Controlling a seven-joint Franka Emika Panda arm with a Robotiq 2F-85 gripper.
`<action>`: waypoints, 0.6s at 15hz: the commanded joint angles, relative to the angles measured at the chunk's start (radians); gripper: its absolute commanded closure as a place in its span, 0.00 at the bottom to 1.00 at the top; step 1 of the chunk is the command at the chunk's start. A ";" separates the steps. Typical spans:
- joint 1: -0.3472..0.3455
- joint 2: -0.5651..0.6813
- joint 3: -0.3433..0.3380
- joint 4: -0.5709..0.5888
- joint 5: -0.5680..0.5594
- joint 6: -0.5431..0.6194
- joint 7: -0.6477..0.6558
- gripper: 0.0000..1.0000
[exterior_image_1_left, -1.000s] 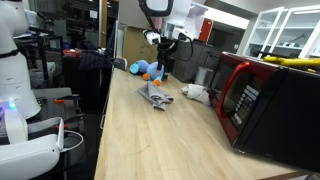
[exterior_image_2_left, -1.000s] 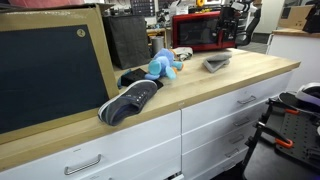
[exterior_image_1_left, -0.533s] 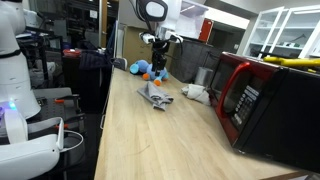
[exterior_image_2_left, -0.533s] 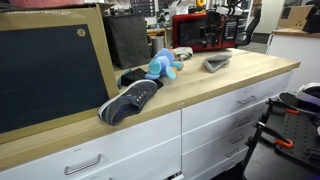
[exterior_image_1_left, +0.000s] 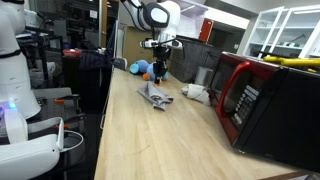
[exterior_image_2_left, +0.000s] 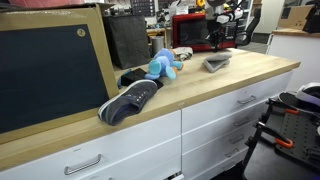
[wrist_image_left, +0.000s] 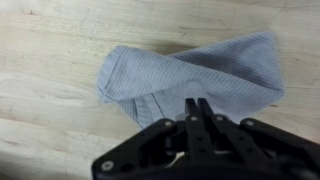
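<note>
Presently poised over the crumpled grey cloth (wrist_image_left: 190, 68) on the counter (wrist_image_left: 50, 120), tool (wrist_image_left: 197, 108) tips pressed together (nothing clamped). Cloth's near edge hidden behind tool; folds barely legible in an exterior view (exterior_image_1_left: 155, 97).

Wrist view: the gripper (wrist_image_left: 197, 108) hides the lower edge of the grey cloth (wrist_image_left: 185, 72), and the gripper's own body is cut off by the lower frame edge. In both exterior views its fingertips are too small to resolve. In an exterior view the red microwave (exterior_image_1_left: 248, 95) runs off the right edge, the white object (exterior_image_1_left: 197, 93) beside it is too small to identify, and the blue plush toy (exterior_image_1_left: 142, 68) is partly covered by the gripper.
</note>
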 joint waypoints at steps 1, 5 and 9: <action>0.012 0.028 -0.013 0.012 -0.083 -0.034 0.032 1.00; 0.021 0.068 -0.016 0.000 -0.164 -0.013 0.062 1.00; 0.039 0.107 -0.021 -0.012 -0.240 -0.013 0.117 1.00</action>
